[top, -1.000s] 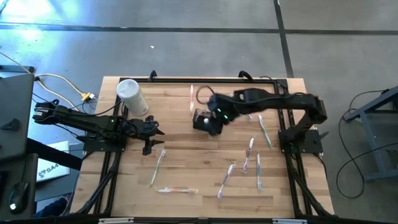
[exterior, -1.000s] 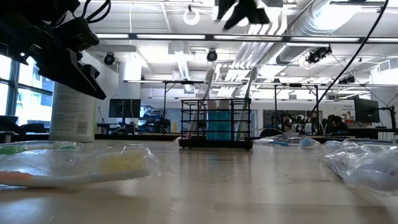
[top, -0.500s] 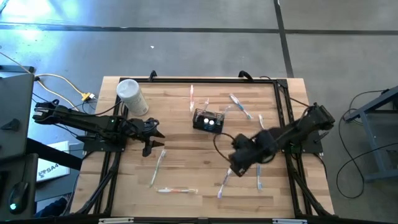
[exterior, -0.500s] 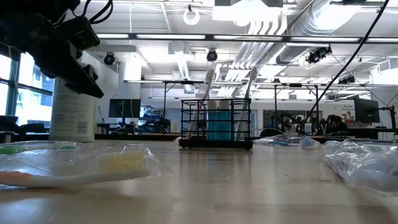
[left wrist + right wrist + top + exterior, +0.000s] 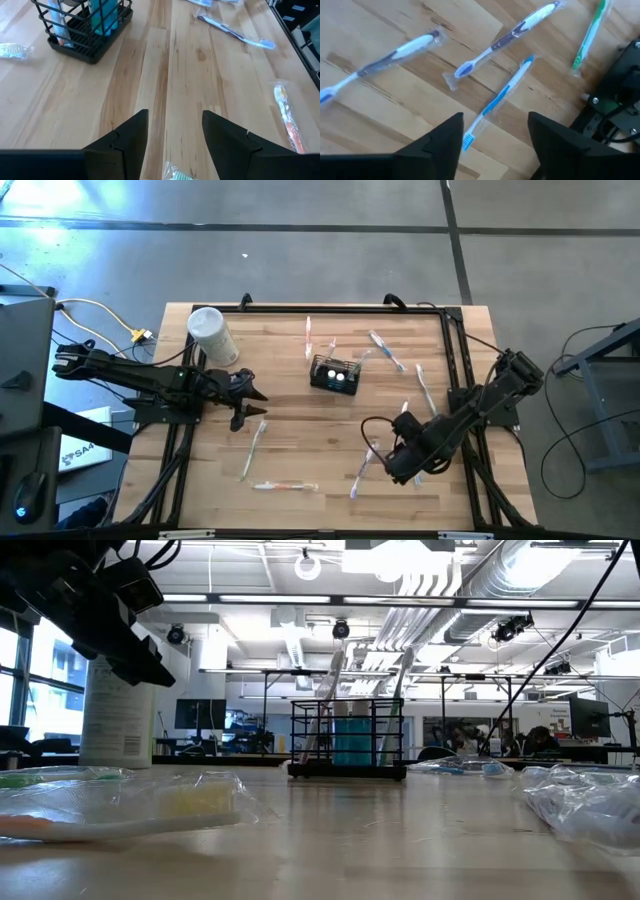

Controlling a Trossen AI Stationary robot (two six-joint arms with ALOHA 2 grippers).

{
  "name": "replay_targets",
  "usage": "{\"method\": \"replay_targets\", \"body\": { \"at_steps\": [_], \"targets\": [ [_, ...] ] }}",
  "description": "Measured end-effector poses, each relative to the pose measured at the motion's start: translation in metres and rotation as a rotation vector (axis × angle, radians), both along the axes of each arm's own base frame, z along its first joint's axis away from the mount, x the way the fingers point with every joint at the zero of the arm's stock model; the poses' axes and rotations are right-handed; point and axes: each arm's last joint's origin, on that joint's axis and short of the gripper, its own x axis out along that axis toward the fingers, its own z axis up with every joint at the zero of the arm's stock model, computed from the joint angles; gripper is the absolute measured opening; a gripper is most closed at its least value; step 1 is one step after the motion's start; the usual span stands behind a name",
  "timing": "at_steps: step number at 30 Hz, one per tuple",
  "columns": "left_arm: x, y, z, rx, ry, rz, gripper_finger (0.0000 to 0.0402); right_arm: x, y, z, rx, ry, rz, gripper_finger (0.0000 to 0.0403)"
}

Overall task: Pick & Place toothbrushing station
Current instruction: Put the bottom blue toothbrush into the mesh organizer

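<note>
The toothbrushing station point(image 5: 335, 373), a small black wire caddy, stands on its base at the table's middle. In the low view the caddy point(image 5: 348, 738) has two pale toothbrushes and a blue item upright in it. My right gripper point(image 5: 398, 458) hangs open, pointing down, over loose toothbrushes at the near right. In its wrist view a blue toothbrush point(image 5: 497, 100) lies on the wood below the open right gripper point(image 5: 492, 145), untouched. My left gripper point(image 5: 245, 395) waits open at the left, and in its wrist view the left gripper point(image 5: 175, 135) points toward the caddy point(image 5: 85, 27).
A white cylindrical container point(image 5: 212, 335) stands at the far left. Wrapped toothbrushes lie scattered: two near the far edge point(image 5: 309, 338) point(image 5: 385, 350), two at the near left point(image 5: 255, 448) point(image 5: 285, 486), several at the right point(image 5: 425, 390). A green one point(image 5: 590, 35) lies by the arm's base.
My right gripper has left its place above the caddy, swung toward the table's near right corner and sunk lower, now pointing down over the loose toothbrushes. The caddy has stayed where it was. My left gripper has rolled slightly in place.
</note>
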Motion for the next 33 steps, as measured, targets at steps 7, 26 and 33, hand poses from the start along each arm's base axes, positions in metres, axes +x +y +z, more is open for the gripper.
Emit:
{"method": "replay_targets", "body": {
  "at_steps": [7, 26, 33],
  "targets": [
    [0.000, 0.000, 0.000, -0.022, 0.001, 0.013, 0.0187, -0.005, 0.002, -0.033, 0.083, 0.079, -0.037, 0.0247],
    [0.012, 0.000, -0.005, -0.055, 0.002, 0.062, 0.0187, -0.032, -0.012, -0.126, 0.214, 0.172, -0.155, 0.0243],
    [0.028, -0.002, -0.019, -0.043, 0.035, 0.061, 0.0187, -0.029, -0.012, -0.144, 0.265, 0.030, -0.123, 0.0242]
  ]
}}
